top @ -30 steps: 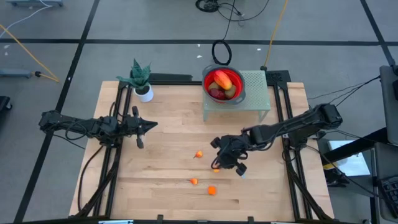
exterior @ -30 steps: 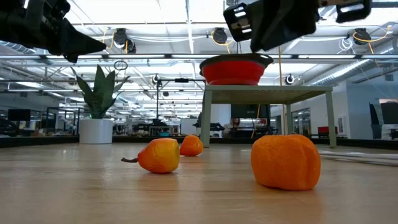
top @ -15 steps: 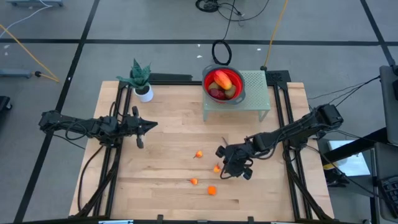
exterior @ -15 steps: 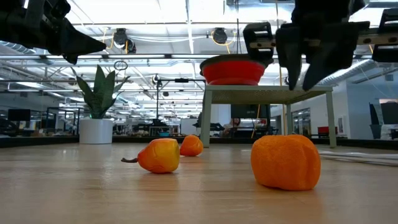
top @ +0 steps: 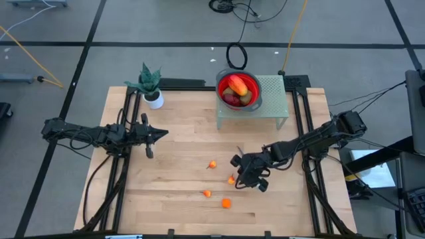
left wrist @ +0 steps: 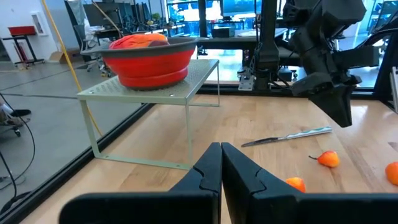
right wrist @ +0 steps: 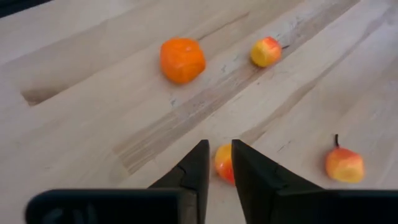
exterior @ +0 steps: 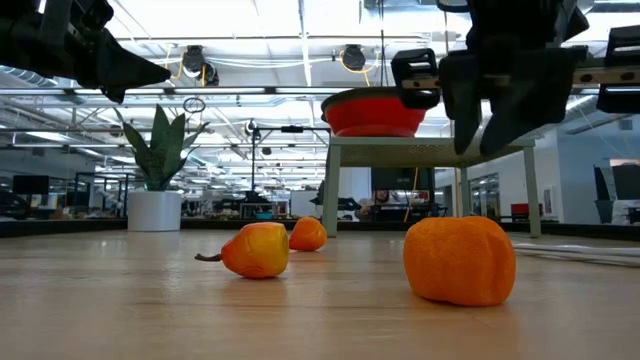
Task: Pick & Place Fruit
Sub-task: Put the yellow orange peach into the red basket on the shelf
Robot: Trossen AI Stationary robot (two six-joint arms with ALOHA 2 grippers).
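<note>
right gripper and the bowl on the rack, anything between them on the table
In the high view, only the knife lies between the right gripper and the bowl; otherwise bare wood.

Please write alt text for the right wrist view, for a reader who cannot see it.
The right gripper points down at the wooden table, its dark fingers slightly parted just above a small orange fruit. Three more pieces lie apart on the wood: an orange one and two yellow-red ones.

From where I stand, the small orange fruit under the right gripper is half hidden between its fingers, and the bowl's contents can't be seen from table height.
</note>
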